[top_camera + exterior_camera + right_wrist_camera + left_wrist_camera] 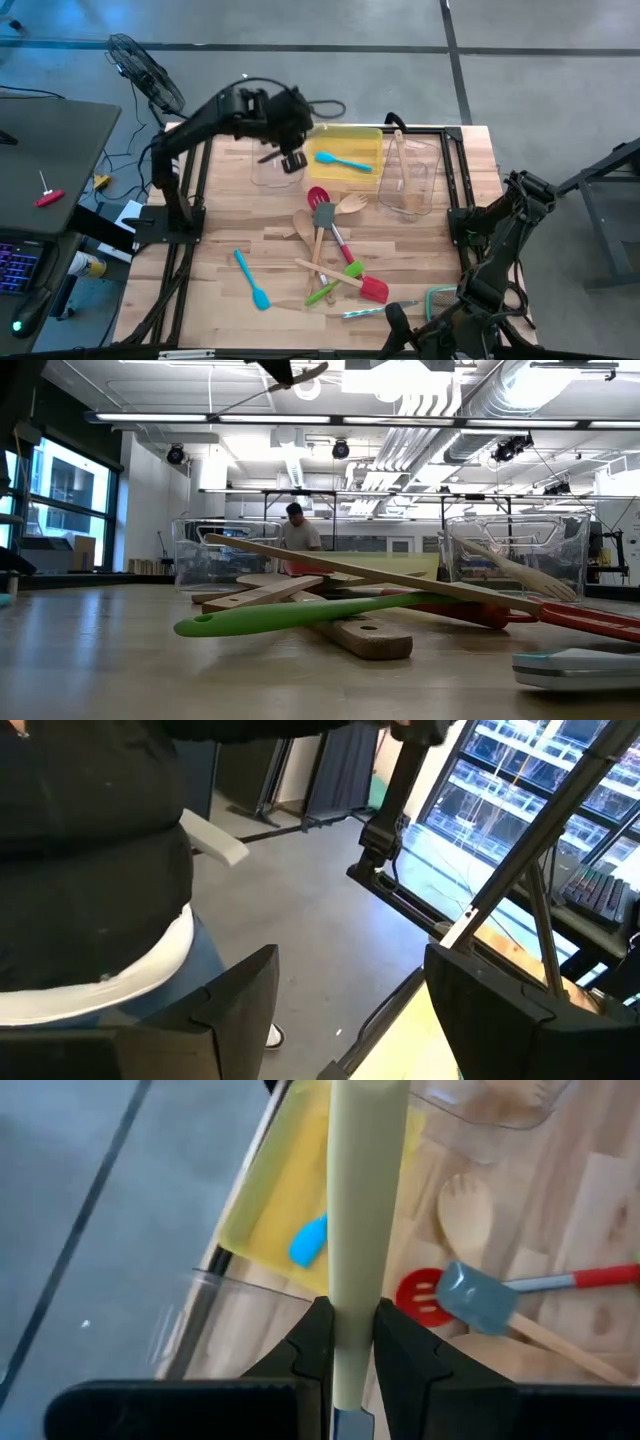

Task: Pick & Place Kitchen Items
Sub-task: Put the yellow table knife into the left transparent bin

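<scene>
On the left, a blue spatula (252, 279) lies alone on the table (215, 215). My left gripper (288, 155) hangs over the clear bin (275, 165) at the far side, its fingers (305, 1350) clamped on a pale cream utensil handle (362, 1220). Next comes the yellow bin (350, 150) with a blue utensil (342, 160) inside. In the middle, the other kitchen items lie crossed in a pile (335, 245): wooden spoons, a grey and red spatula, a green one. Further right, a second clear bin (410, 180) holds wooden pieces. My right gripper (345, 1010) waits folded at the table's near right corner, fingers apart, with a person (90, 870) just beyond.
</scene>
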`<state>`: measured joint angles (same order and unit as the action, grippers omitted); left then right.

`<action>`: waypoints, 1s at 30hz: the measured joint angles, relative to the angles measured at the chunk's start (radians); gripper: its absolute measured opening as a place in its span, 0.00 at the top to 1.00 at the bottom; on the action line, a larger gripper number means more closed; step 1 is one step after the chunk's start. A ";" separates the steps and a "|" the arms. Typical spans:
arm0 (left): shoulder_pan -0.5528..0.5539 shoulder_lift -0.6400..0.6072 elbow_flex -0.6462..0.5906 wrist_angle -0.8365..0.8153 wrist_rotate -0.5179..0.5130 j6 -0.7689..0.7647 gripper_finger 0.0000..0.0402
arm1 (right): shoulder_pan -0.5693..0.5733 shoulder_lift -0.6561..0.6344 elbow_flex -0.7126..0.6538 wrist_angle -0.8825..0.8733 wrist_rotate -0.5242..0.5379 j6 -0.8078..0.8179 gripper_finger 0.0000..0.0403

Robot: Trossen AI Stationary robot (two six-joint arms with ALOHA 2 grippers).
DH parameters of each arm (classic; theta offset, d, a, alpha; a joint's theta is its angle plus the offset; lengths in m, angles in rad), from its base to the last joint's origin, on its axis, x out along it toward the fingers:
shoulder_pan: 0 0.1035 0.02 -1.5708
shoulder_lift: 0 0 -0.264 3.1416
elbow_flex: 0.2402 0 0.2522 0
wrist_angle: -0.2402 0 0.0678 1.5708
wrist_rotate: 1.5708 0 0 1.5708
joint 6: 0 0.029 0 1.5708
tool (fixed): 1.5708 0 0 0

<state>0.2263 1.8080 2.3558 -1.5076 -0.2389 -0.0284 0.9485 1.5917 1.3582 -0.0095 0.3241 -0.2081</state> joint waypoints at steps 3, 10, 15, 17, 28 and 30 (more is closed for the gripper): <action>0.044 0.000 -0.005 0.030 0.023 0.023 0.89 | -0.002 0.000 0.000 0.001 0.003 0.004 0.40; 0.145 -0.016 -0.119 0.090 0.021 -0.038 0.89 | -0.002 0.000 0.000 -0.001 0.018 0.010 0.40; 0.200 -0.091 -0.319 0.218 0.031 -0.062 0.89 | -0.002 0.000 0.000 -0.028 0.018 0.013 0.40; 0.221 -0.151 -0.436 0.297 0.080 -0.064 0.89 | -0.002 0.000 0.000 -0.039 0.018 0.013 0.40; 0.314 -0.387 -1.047 0.810 0.221 -0.151 0.89 | -0.021 0.000 0.000 -0.062 0.014 0.003 0.40; 0.325 -0.386 -1.111 0.880 0.233 -0.161 0.89 | -0.033 0.000 0.000 -0.071 0.015 0.003 0.40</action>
<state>0.5508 1.4216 1.2450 -0.6281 -0.0063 -0.1893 0.9152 1.5917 1.3582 -0.0804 0.3387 -0.2050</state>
